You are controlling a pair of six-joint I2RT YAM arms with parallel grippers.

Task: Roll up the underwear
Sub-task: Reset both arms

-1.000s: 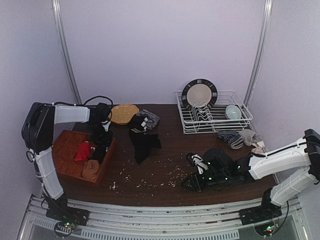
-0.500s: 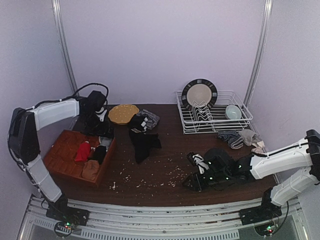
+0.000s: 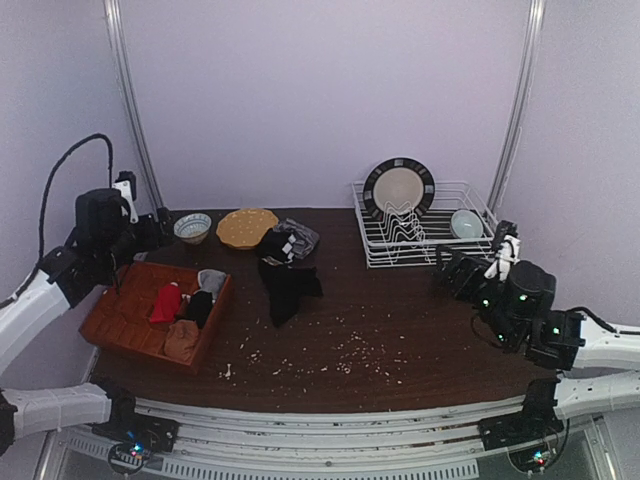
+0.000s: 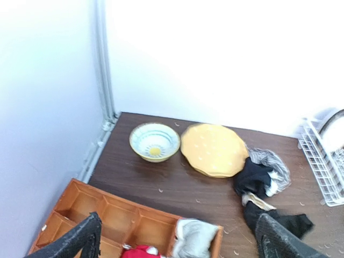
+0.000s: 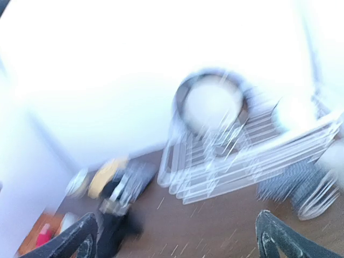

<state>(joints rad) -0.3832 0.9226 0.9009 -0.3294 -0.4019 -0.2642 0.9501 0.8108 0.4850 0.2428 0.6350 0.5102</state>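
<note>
From above, black underwear point(image 3: 290, 285) is seen spread near the middle of the table point(image 3: 420, 340). A grey piece point(image 3: 211, 279) and a tan piece point(image 3: 182, 340) are kept in the tray point(image 3: 122, 312) at the left edge. At the left wrist, the left gripper point(image 4: 178, 219) is shown parted and empty. At the right wrist, though blurred, the right gripper point(image 5: 176, 219) is likewise seen parted and empty.

- The tan-brown underwear point(image 3: 182, 340) is bunched into a compact lump in the near corner of the wooden tray point(image 3: 120, 320).
- The light grey underwear point(image 3: 211, 280) sits rolled in the tray's far right compartment.
- The black roll point(image 3: 198, 306) is tucked in the tray between those two.
- The loose black underwear point(image 3: 288, 285) lies crumpled and unrolled on the table point(image 3: 400, 310), right of the tray.
- The bunched black underwear point(image 3: 272, 246) sits just behind it.
</note>
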